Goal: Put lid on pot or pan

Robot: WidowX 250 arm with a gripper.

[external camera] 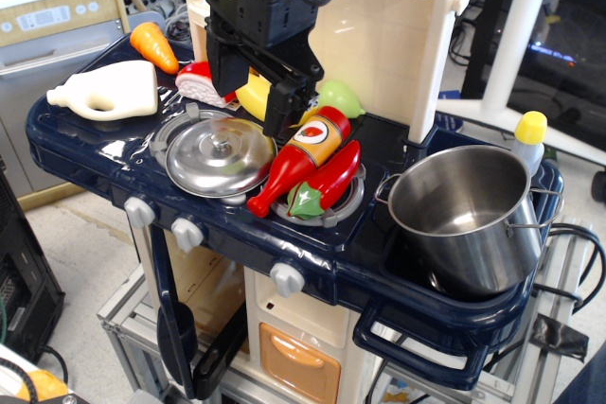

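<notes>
The round shiny steel lid (pixel 221 155) with a small central knob lies flat on the left burner of the toy stove. The deep steel pot (pixel 466 217) with wire side handles stands open and empty in the sink at the right. My black gripper (pixel 248 96) hangs above the back edge of the lid, jaws open and empty, one finger near the red toy and one by the ketchup bottle. It hides most of the yellow banana.
A ketchup bottle (pixel 297 158) and a red pepper (pixel 325 181) lie on the right burner. A white jug (pixel 109 92), a carrot (pixel 153 45), a red toy (pixel 202 80) and a green pear (pixel 339 96) sit behind. A yellow-capped bottle (pixel 529 138) stands by the pot.
</notes>
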